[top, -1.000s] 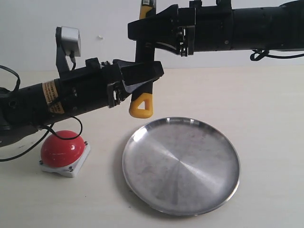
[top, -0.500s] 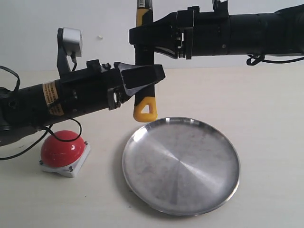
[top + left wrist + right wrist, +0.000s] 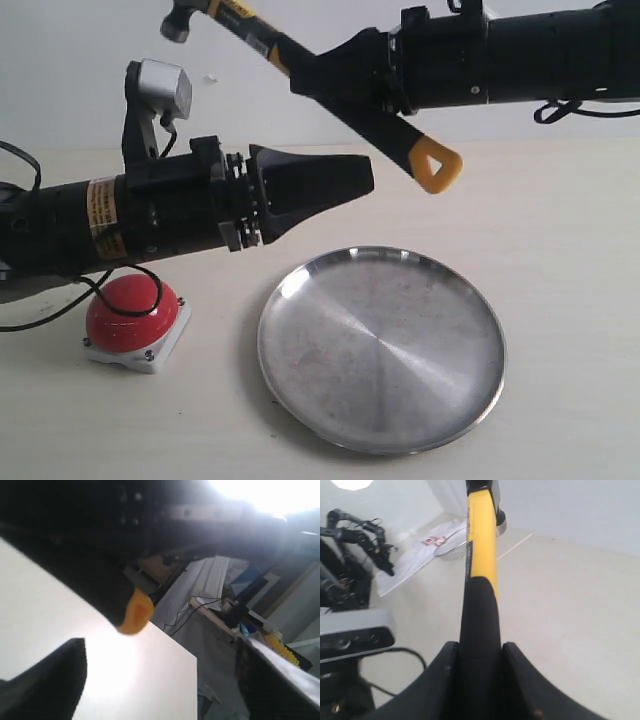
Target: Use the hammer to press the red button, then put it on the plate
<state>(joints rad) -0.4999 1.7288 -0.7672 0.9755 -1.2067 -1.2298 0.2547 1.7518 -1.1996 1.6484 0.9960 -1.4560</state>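
While the red button (image 3: 128, 318) sits at the tabletop's (image 3: 560, 250) left, the left gripper (image 3: 355, 184) hovers beside it, fingers (image 3: 50, 685) spread and empty. Above the plate (image 3: 380, 350), the hammer (image 3: 390, 128) slants in mid-air, steel head up-left, yellow end down-right, with the right gripper (image 3: 325, 80) clamped on its black handle. Rigid and head-heavy, it likely handles best held mid-handle.

Even, soft light fills the exterior view, sharp throughout; the plate (image 3: 380, 350) throws a faint shadow toward eight o'clock. The left wrist view is dim, blurred, with blown-out glare.
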